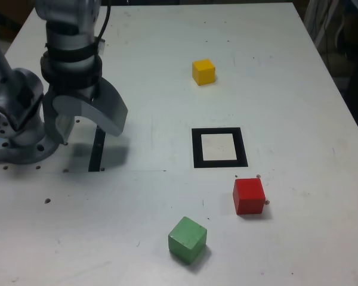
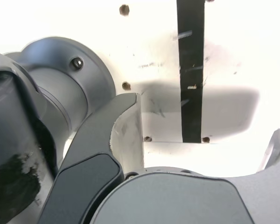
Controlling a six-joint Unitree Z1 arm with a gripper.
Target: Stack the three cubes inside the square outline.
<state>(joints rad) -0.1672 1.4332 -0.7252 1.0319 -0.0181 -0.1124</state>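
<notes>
Three cubes lie apart on the white table (image 1: 155, 53) in the exterior view. The yellow cube (image 1: 203, 72) is at the back, the red cube (image 1: 249, 196) sits just in front of the square outline (image 1: 219, 147) towards the exterior view's right, and the green cube (image 1: 187, 239) is nearest the front edge. The outline's white centre holds nothing. My gripper (image 1: 86, 126) hangs far off at the exterior view's left, open and pointing down, with nothing between its fingers. The wrist view shows neither a cube nor the outline, only the open gripper (image 2: 200, 140) over bare table.
A straight black strip (image 1: 98, 149) lies under the gripper and also shows in the wrist view as the black strip (image 2: 191, 70). The arm's grey base (image 1: 18, 137) stands at the table's left edge. Small screw holes (image 2: 126, 86) dot the surface there.
</notes>
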